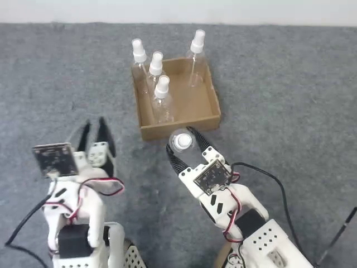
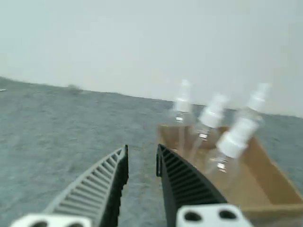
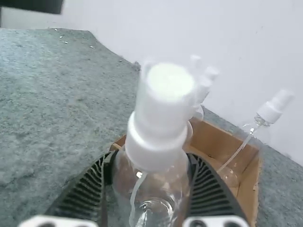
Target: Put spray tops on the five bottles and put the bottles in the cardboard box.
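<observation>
Gripping a capped bottle (image 3: 158, 142), the right pincer (image 1: 179, 139) faces the cardboard box (image 1: 178, 127) wall just ahead, four bottles (image 1: 162, 100) beyond it; left pincer (image 1: 94, 124) narrowly parted, empty.

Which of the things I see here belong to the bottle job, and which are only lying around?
Job:
- cardboard box
- four bottles with spray tops, standing in it
- fifth bottle, top on, between the jaws of the right gripper
- left gripper, nearly shut, empty

Only there:
- grey carpet
- white wall
</observation>
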